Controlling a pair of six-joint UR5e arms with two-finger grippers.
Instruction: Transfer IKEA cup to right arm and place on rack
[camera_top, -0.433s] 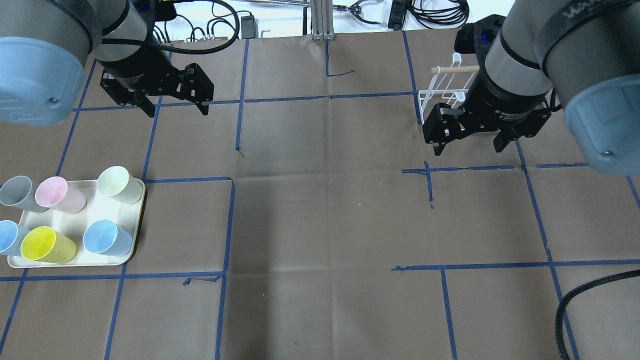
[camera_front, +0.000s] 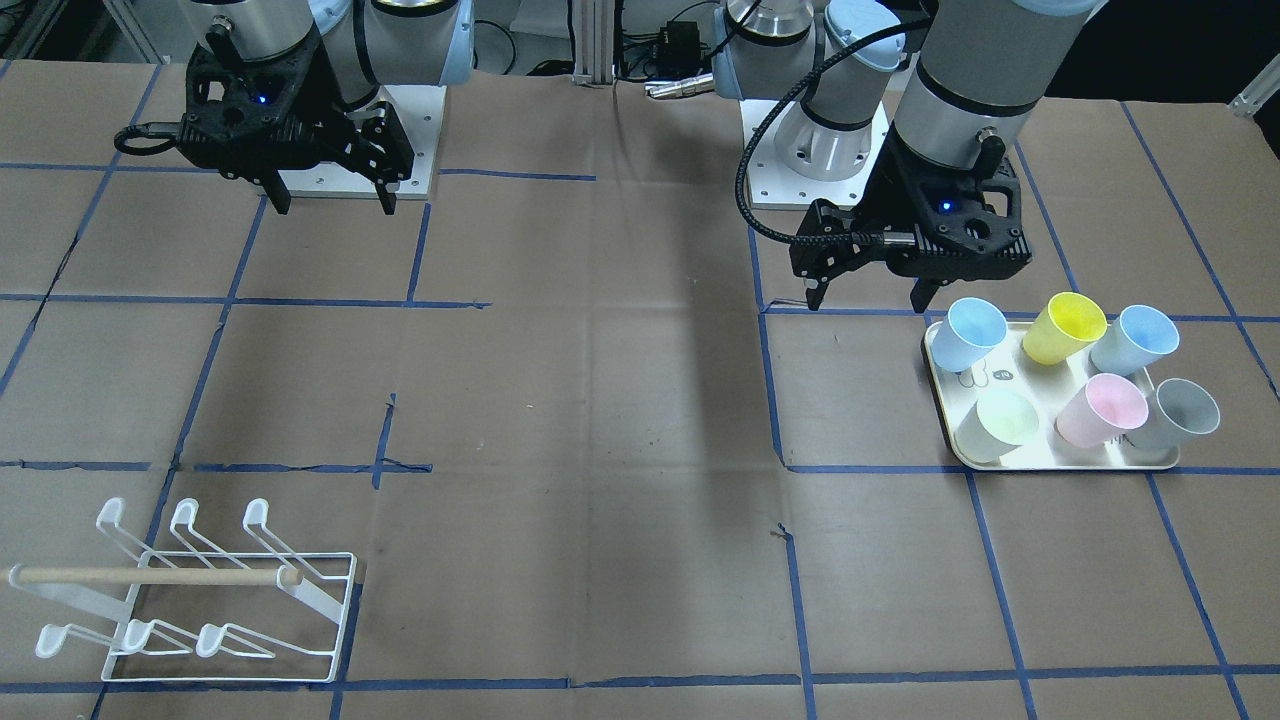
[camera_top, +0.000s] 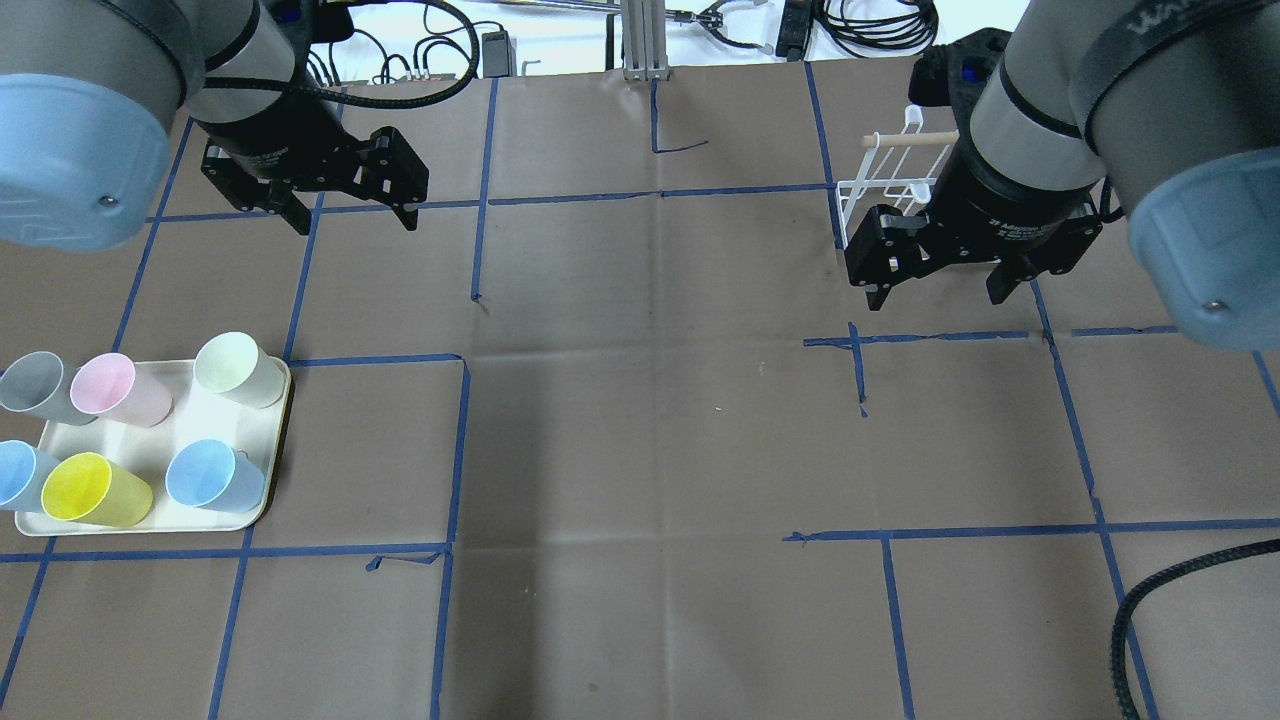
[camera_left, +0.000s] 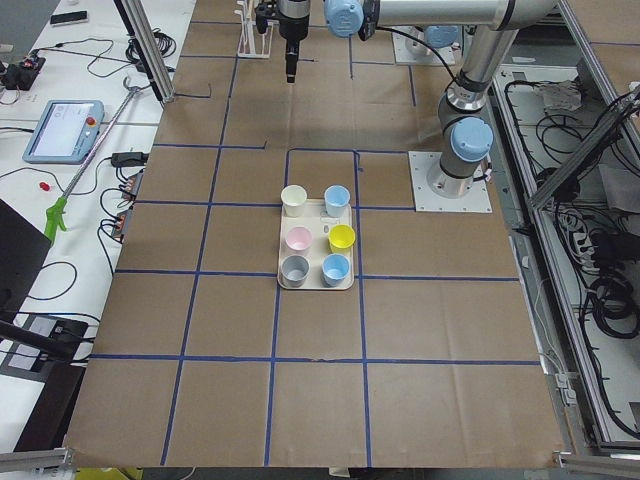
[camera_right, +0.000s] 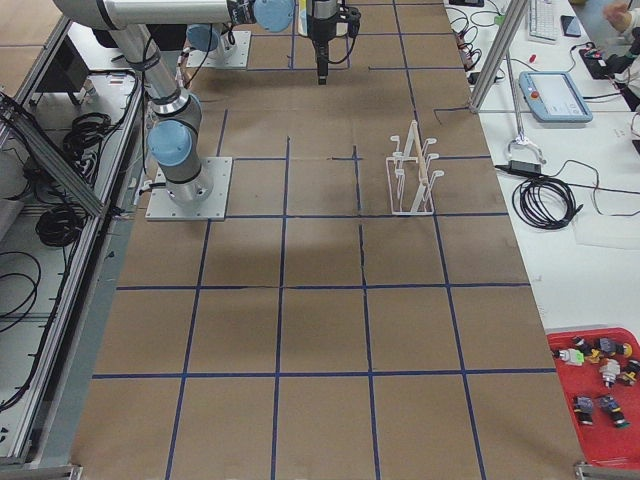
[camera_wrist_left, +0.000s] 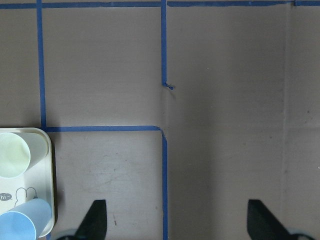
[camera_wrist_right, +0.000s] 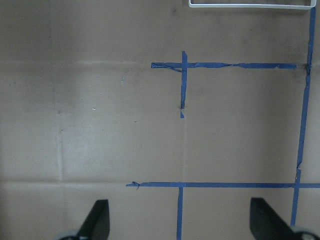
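Layout check from my console: the tray (camera_top: 185, 425) sits on the table (camera_top: 650, 450) on the robot's left side. Six cups (camera_top: 215, 478) stand on it in two rows of three, close together. The rack (camera_front: 185, 598) stands on the robot's right side, well apart from the tray and towards the table edge far from the base. A dowel (camera_front: 150, 576) lies across it. Left gripper (camera_top: 355, 222) hangs above the table beside the tray, towards the middle. Right gripper (camera_top: 937, 297) hangs on the base side of the rack
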